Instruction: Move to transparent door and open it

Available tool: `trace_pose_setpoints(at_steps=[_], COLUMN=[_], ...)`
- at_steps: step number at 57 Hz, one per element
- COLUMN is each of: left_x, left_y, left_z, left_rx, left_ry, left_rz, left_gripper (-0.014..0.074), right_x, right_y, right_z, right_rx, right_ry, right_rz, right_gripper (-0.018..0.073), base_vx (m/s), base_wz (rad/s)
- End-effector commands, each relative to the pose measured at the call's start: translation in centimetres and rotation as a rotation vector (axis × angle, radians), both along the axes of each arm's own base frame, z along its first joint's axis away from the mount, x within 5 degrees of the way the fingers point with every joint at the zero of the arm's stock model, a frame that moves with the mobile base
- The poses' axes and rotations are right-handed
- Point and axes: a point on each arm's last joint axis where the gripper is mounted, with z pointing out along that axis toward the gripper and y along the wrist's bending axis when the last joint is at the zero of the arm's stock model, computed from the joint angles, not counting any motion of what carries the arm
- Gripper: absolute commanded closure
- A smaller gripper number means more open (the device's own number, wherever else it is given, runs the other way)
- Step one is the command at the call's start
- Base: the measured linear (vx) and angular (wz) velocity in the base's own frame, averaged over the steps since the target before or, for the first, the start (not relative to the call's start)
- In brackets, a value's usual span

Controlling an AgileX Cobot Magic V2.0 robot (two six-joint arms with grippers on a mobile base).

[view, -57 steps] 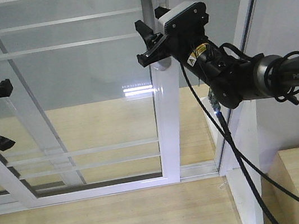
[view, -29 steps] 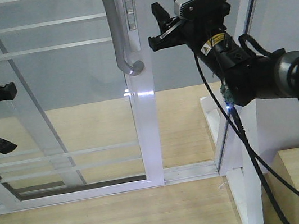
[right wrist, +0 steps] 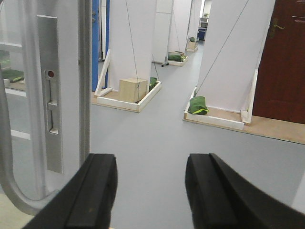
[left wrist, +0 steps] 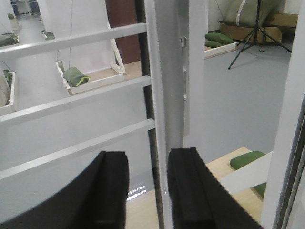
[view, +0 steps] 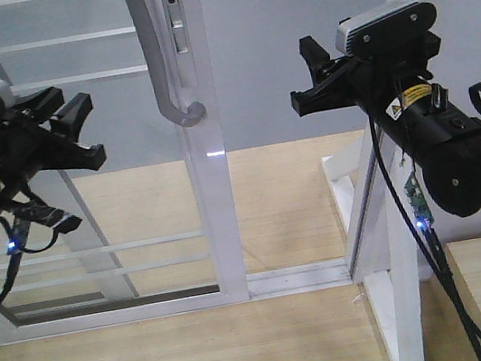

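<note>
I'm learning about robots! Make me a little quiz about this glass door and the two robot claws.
1. In the front view, the grey handle of the transparent door sits:
A. between the left gripper and the right gripper
B. left of both
C. right of both
2. True or false: the right gripper is clamped on the grey handle.
3. How many grippers are open and holding nothing?

Key: 1 A; 2 false; 3 two.

Transparent door (view: 217, 202): upright clear-glass sliding panel in a glossy white frame, crossed by thin white horizontal bars. A curved grey handle (view: 154, 57) is mounted on the stile nearest the white jamb (view: 367, 225). The door stands partly open, well apart from that jamb.
</note>
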Motion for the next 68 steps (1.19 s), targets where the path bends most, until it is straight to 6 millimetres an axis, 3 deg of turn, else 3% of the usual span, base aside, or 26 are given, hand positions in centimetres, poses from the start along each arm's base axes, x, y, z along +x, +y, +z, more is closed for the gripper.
trace_pose_setpoints(at_steps=[1,17,27,53,68], left_x=[1.7,6.6,8.2,9.0,9.3], left_y=[-1.4,-3.3,-3.8,-5.7,-5.4], left_z=[1.9,0.9,0.7,-0.3,-0.2], left_rx=[-0.077,-0.156,-0.168,-0.191,-0.168], left_ry=[-0.111,-0.095,-0.105,-0.16,-0.206], left_rz=[-0.036,0.013,0.016,-0.04,-0.004], left_gripper=[0.0237,0.0237,0.0236,0.0185,0.0176], right_x=[-0.2,-0.2,-0.2,-0.2,-0.1], right_y=[-0.3,-0.4,-0.5,-0.7,-0.9], right_z=[2.8,3.0,3.1,3.1,3.0], right_rx=[0.031,0.025,0.01,0.002,0.019], right_ry=[-0.142,-0.166,-0.184,-0.181,-0.173], right_rz=[-0.009,-0.022,-0.031,-0.06,-0.08], right_gripper=[0.0153,0.0153,0.0153,0.0153,0.0153], base_vx=[0.0,0.0,0.0,0.0,0.0], base_wz=[0.0,0.0,0.0,0.0,0.0])
